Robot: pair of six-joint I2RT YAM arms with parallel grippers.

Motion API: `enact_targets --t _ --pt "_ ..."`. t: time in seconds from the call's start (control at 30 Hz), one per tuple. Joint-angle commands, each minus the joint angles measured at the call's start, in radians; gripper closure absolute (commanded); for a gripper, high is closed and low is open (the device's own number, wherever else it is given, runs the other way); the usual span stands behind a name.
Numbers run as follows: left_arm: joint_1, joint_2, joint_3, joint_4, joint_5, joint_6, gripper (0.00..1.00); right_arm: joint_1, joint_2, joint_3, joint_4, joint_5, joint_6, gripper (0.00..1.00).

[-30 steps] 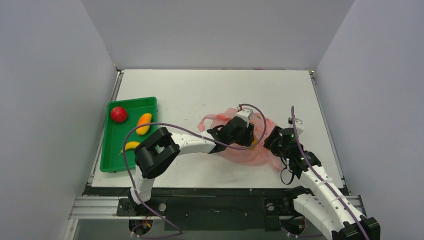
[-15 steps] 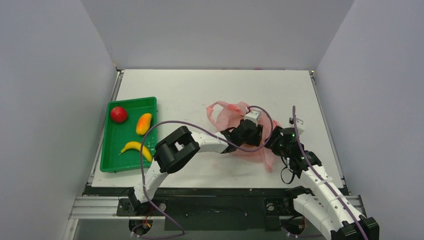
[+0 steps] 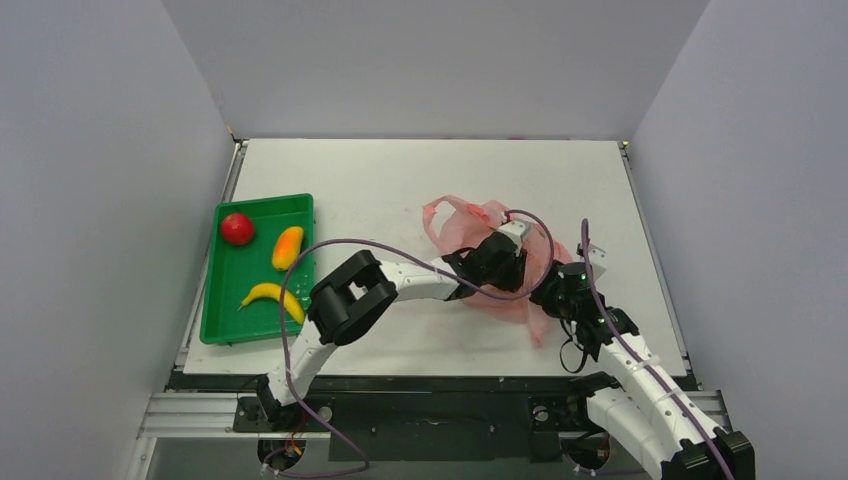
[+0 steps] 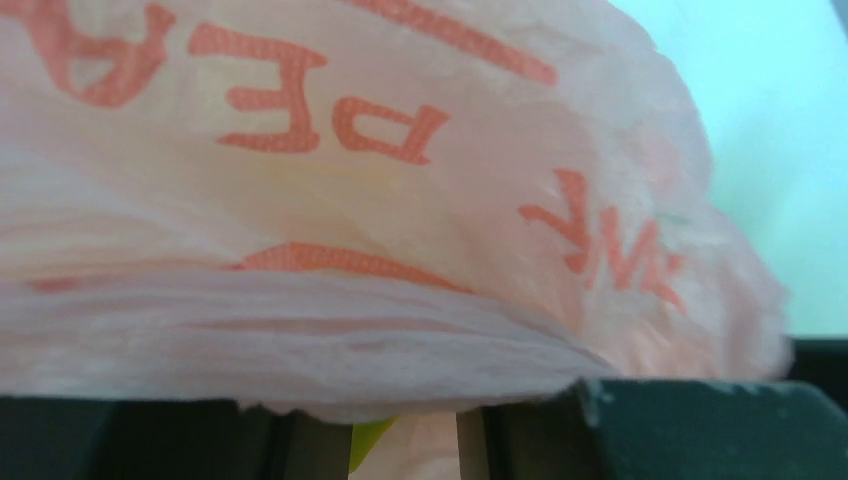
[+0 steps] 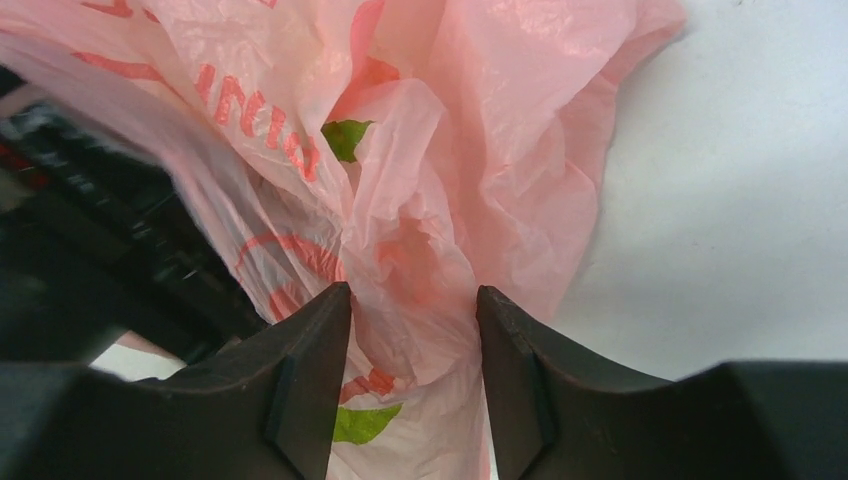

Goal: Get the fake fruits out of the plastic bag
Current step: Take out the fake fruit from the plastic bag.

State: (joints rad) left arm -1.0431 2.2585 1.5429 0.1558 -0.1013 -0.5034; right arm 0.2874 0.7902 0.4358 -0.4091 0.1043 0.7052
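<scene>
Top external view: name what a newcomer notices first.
The pink plastic bag at centre-right, both arms on it: the right gripper pinches a fold, the left gripper presses into it. Then the green tray at the left edge, holding a banana, an orange fruit and a red fruit.

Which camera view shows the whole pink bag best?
Top external: the pink bag shows nearly whole, handles included. Left wrist shows only its red print close up; right wrist, a bunch inside the right claw.
</scene>
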Motion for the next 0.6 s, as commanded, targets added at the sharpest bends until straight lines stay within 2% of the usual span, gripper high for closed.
enact_targets --t 0.0,0.03,0.13,0.4,0.57 --pt "0.028 -0.137 -0.010 -0.101 0.272 -0.052 1.00 -0.024 -0.017 -0.028 0.083 -0.008 0.042 0.57" --pt "0.045 -0.159 -0.022 -0.098 0.319 -0.076 1.00 -0.033 -0.017 -0.031 0.096 -0.017 0.047 0.60" --pt "0.072 -0.199 -0.075 -0.087 0.516 -0.106 1.00 -0.047 -0.009 -0.044 0.122 -0.037 0.071 0.62" --pt "0.075 -0.285 -0.154 -0.117 0.785 -0.107 1.00 -0.078 0.052 -0.078 0.203 -0.082 0.103 0.65" --pt "0.072 -0.360 -0.219 -0.117 0.878 -0.090 1.00 -0.102 0.059 -0.096 0.234 -0.072 0.113 0.69"
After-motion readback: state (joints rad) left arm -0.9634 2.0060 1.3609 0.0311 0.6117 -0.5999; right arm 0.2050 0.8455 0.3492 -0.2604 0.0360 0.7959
